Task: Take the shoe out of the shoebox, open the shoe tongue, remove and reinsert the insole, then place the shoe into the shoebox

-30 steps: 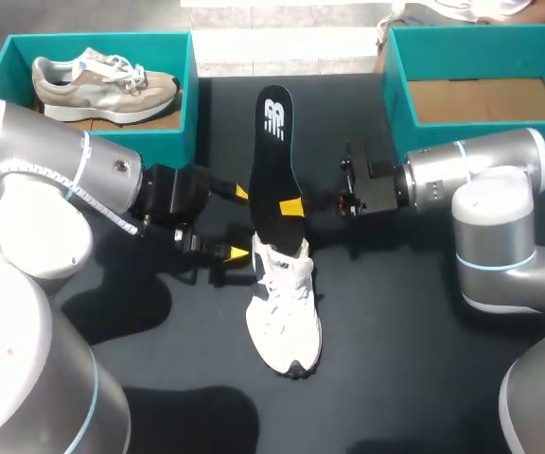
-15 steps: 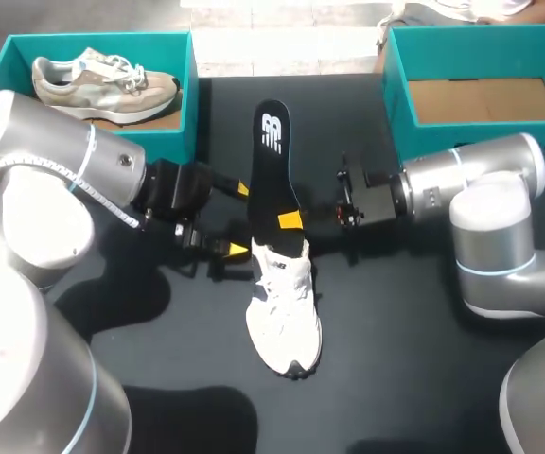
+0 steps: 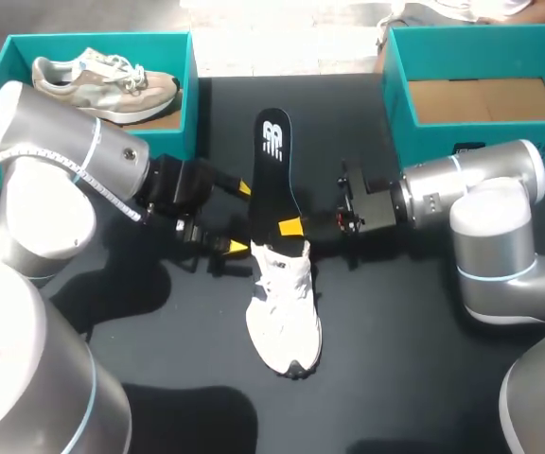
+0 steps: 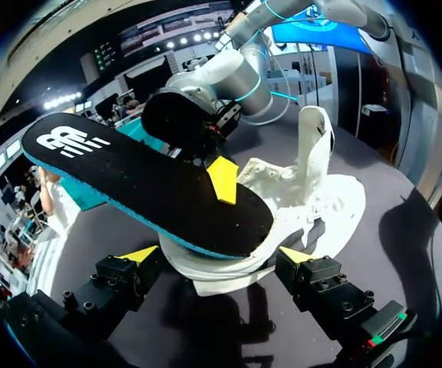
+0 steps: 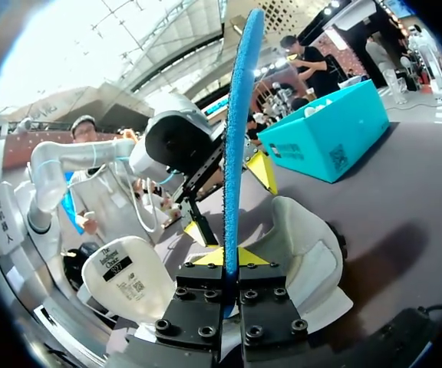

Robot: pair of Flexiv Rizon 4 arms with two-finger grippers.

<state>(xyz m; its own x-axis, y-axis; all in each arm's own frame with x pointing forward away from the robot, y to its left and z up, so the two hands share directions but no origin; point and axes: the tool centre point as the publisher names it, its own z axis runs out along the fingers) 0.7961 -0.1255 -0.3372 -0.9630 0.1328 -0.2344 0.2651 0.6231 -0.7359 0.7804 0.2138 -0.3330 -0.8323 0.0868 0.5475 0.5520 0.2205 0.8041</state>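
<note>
Obs., head view: white shoe (image 3: pixel 284 307) lies on the black tabletop (image 3: pixel 395 359) at lower centre of frame, toe toward the bottom edge, heel opening toward the top. The black insole (image 3: pixel 272 165) runs from that opening up toward top centre. One end is at the mouth of the shoe; most of it is outside.

Right claw (image 5: pixel 225 259): clamped on the insole near its lower end. The right wrist view shows the blue edge standing upright between the two yellow tips.

Left claw (image 4: pixel 217 254): fingers apart, both on the left side of the shoe's heel. Contact with the heel is not clear.

Teal shoebox (image 3: pixel 395 85) at upper right shows only a cardboard floor. A second teal box (image 3: pixel 189 104) at upper left holds a beige sneaker (image 3: pixel 102 85).

Step, as judged: insole handling. One moment does not show whether it is coming out or going back in.

Next move, if reinserting: the shoe needs steadying at the heel, and the insole should be lowered to a shallower angle and slid toward the toe without buckling.
</note>
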